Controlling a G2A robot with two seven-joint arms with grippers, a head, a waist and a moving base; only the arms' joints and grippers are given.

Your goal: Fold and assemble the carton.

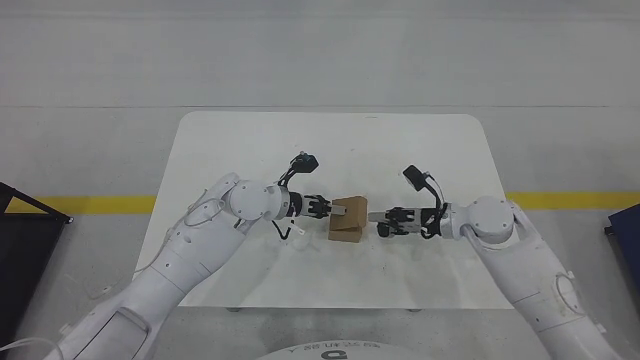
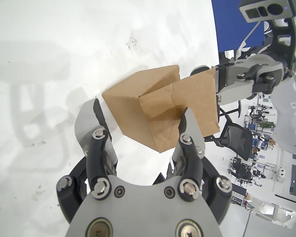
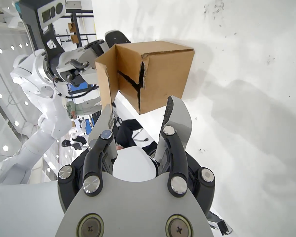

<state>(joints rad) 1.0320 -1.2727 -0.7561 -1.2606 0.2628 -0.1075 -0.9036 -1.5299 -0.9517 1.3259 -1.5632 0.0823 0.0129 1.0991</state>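
Closest in, the left claw (image 2: 140,108) stands spread around one end of the carton (image 2: 128,114). One fingertip (image 2: 185,117) touches a wrinkled end flap and the other sits just beside the box's corner. Across from it the right claw (image 3: 140,107) is spread too, one finger against the edge of a loose flap (image 3: 103,82) that sticks out from the box, the other just beside the end face. The carton rests on the white table (image 1: 250,150), near the middle of its front half, between the two claws.

From where I stand the brown box looks light and empty. It is thin board, stiff across the panels and weak at the folds. The end flaps meet with gaps and ragged edges, so they would likely crumple under a hard squeeze. On that smooth top it would probably skid if pushed from one side only. I'd brace one end wall, then take the loose flap near its free edge and fold it over.
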